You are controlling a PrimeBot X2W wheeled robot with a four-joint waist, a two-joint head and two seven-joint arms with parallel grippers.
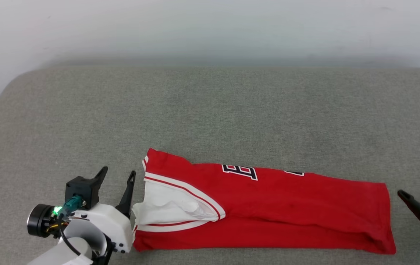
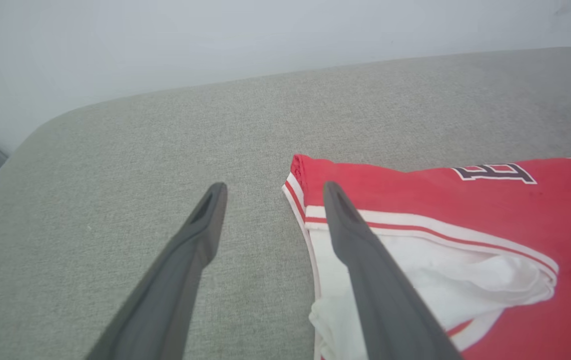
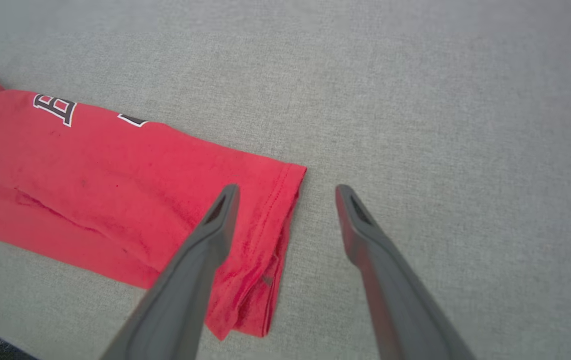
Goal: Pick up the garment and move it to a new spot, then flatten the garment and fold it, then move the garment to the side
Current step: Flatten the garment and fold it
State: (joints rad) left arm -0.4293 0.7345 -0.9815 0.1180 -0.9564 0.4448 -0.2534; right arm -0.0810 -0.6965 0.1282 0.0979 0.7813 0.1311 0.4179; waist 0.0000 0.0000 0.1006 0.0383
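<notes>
Your left gripper [image 1: 118, 172] stands just off the sleeve end of the garment [image 1: 269, 206], fingers spread and holding nothing. In its wrist view one finger overlaps the white sleeve and may be brushing it, hard to call. The garment lies on the grey cushion [image 1: 210, 110] as a long red band, its long axis running straight from one gripper to the other. At the hem end, your right gripper [image 1: 412, 190] is also spread and empty, partly cut off by the frame. The lettering is half folded under and the other sleeve is hidden.
</notes>
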